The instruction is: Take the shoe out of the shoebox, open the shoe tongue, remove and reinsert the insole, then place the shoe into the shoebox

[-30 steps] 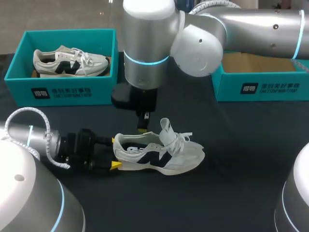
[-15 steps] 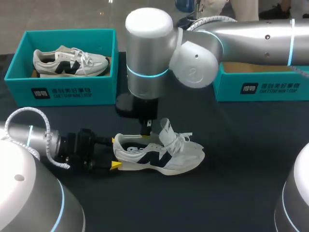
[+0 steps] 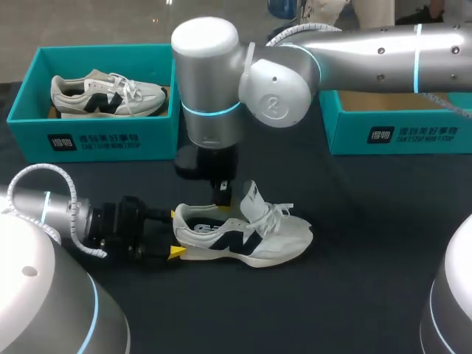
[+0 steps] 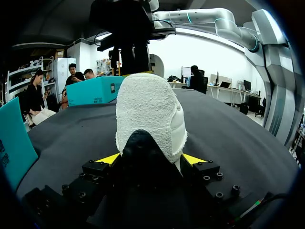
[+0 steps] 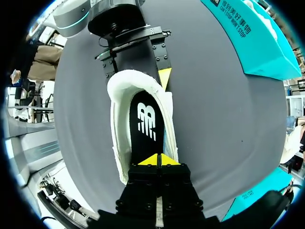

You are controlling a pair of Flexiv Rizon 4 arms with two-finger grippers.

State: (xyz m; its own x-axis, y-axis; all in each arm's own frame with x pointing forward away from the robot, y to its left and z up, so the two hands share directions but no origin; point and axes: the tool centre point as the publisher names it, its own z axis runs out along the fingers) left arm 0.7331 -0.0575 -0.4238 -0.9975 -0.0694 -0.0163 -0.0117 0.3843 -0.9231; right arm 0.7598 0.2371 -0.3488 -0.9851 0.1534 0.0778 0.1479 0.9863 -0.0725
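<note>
Right pincer (image 5: pixel 158 160), closed, above shoe (image 5: pixel 117 143) collar opening.

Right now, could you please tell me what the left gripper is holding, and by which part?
The white shoe, by its heel: the left gripper has its jaws clamped on it from both sides.

The shoe (image 3: pixel 243 236) stands on its sole in the middle of the table (image 3: pixel 354 295), heel to the left and toe to the right. The left claw (image 3: pixel 175 234) is at the heel, with one finger against each side of it. The right claw (image 3: pixel 223 193) hangs over the shoe's opening, near the tongue. At the back left stands the left box (image 3: pixel 96 136) with a second shoe (image 3: pixel 107 94) lying in it. At the back right stands the right box (image 3: pixel 398 133), well apart from the shoe.
</note>
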